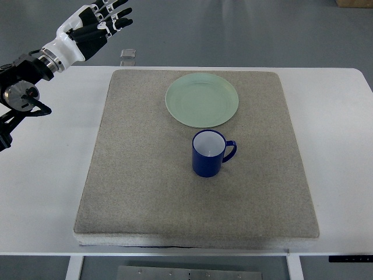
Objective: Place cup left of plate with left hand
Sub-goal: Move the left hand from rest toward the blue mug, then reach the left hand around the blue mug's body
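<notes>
Top view: left hand (96, 26) raised, fingers (119, 11) spread.

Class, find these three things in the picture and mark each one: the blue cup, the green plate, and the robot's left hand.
blue cup (205, 164), top view, on its outer side wall.
green plate (201, 100), top view, on its flat centre.
left hand (96, 24), top view, on the middle of the hand.

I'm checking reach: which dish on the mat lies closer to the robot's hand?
The pale green plate, at the mat's far edge; the blue cup stands nearer the camera, farther from the left hand.
</notes>
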Available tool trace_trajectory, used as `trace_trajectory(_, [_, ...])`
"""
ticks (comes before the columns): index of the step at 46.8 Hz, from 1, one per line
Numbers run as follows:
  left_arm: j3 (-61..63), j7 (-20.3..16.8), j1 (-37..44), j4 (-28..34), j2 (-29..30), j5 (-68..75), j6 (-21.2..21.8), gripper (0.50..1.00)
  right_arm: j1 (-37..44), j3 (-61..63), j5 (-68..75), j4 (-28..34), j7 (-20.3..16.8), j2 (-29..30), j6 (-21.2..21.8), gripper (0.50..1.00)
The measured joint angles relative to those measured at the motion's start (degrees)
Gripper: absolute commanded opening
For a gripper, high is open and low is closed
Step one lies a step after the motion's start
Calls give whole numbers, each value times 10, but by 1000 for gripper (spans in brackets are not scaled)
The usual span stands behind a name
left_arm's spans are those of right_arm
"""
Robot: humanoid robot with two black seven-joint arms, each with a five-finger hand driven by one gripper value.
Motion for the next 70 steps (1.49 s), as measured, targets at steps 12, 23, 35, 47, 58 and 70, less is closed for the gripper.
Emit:
trace_trajectory(12, [26,-3,5,-7,15,89,-65,994,0,0,0,0,0,0,0,934])
trace_trajectory(23, [26,-8,15,-7,20,191,-65,994,0,0,0,0,0,0,0,934])
trace_trajectory(35, [27,-9,47,-59,17,256,-65,994,0,0,0,0,0,0,0,934])
trace_trajectory(47, [27,-8,86,-119,17,298,-65,994,0,0,0,0,0,0,0,934])
trace_trajectory(58, [22,-10,111,-124,15,297,-65,994,0,0,0,0,0,0,0,934])
trace_trajectory(70, [22,-18,144,-143,11,298,-65,994,0,0,0,0,0,0,0,934])
